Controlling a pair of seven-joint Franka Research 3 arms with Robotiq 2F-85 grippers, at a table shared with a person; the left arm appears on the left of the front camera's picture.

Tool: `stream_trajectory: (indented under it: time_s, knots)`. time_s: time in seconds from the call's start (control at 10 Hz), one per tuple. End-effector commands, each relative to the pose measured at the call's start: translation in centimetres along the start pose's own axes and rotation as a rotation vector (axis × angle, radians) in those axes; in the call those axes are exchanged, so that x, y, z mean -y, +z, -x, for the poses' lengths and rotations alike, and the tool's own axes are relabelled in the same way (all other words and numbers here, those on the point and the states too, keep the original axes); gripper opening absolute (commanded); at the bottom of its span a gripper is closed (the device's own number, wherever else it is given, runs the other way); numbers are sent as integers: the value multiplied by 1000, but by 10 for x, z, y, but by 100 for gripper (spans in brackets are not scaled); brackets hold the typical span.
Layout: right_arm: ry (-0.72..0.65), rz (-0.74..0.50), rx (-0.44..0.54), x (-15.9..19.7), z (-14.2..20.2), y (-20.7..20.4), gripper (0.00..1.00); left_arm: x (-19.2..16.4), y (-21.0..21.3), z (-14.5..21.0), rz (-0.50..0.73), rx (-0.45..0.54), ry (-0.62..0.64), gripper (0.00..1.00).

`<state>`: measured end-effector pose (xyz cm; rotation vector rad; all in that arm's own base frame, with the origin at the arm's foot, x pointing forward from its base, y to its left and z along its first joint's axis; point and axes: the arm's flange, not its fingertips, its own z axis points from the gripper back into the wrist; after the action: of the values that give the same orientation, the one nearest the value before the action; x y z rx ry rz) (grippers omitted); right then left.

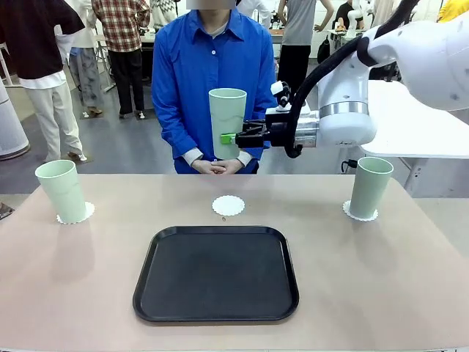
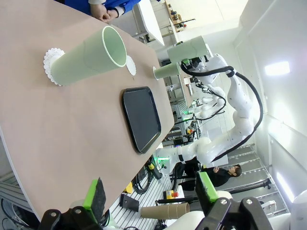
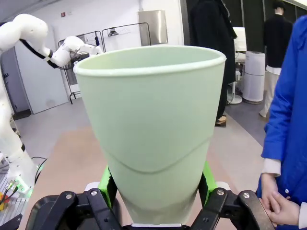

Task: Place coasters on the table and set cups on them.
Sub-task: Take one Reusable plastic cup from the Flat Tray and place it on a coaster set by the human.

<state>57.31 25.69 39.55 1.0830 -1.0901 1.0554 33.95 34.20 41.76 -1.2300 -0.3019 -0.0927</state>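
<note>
Right claw [image 1: 233, 137] clamps cup [image 1: 227, 121] | beige table [image 1: 381, 279] | busy lab

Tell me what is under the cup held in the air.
Well below the raised cup, gripped by the right end effector, lies a bare coaster on the table, nothing on it. The cup's own underside is not visible.
</note>
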Motion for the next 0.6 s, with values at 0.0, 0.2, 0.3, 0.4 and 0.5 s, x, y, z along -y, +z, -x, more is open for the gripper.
stream_trajectory:
  time_s: [0.0, 0.2, 0.3, 0.4, 0.5]
  knots:
    - [-30, 6, -19, 18, -7, -11, 82, 2, 1, 2, 3, -4, -5, 100]
    - [-12, 5, 3, 11, 2, -3, 82, 2, 1, 2, 3, -4, -5, 100]
    - [-12, 5, 3, 11, 2, -3, 82, 2, 1, 2, 3, -4, -5, 100]
    - [-12, 5, 3, 11, 2, -3, 82, 2, 1, 2, 3, -4, -5, 100]
    - [-17, 7, 2, 16, 2, -4, 82, 2, 1, 2, 3, -4, -5, 100]
